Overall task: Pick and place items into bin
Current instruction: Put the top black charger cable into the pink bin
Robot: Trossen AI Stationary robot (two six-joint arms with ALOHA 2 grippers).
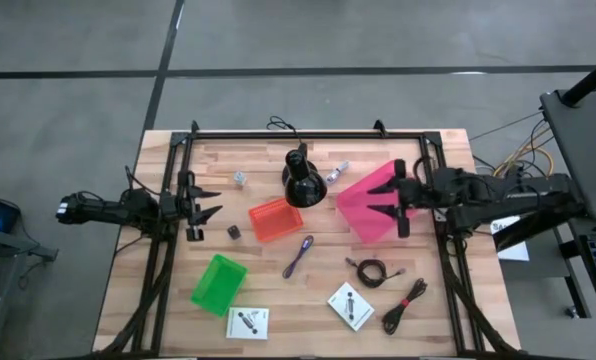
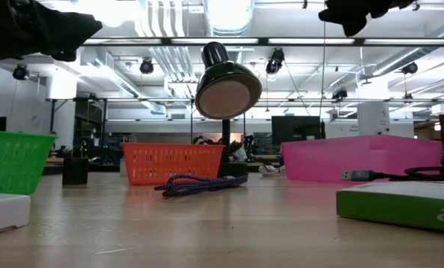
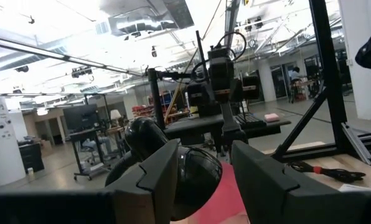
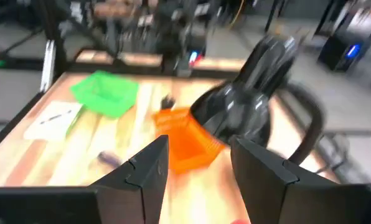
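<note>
three bins (image 1: 274,219), two black cables (image 1: 371,272), two white cards (image 1: 350,306), one purple cord (image 1: 300,256); left tool (image 1: 207,198) and right tool (image 1: 385,197) both spread, empty

- My left fingers (image 3: 154,177) stand apart, empty.
- Between them I see the black lamp (image 3: 173,165) over the pink bin (image 3: 220,199).
- A black cable (image 3: 325,171) lies on the worktop (image 3: 366,177).

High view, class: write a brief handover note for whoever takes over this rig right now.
Left gripper: open, empty, at the table's left edge.
Right gripper: open, empty, above the pink plastic bin.
Loose on the table: thin purple cord, two black coiled cables, two white square cards, tiny dark cube.
Orange basket and green basket look empty.
Done: nothing binned. Left: everything.
</note>
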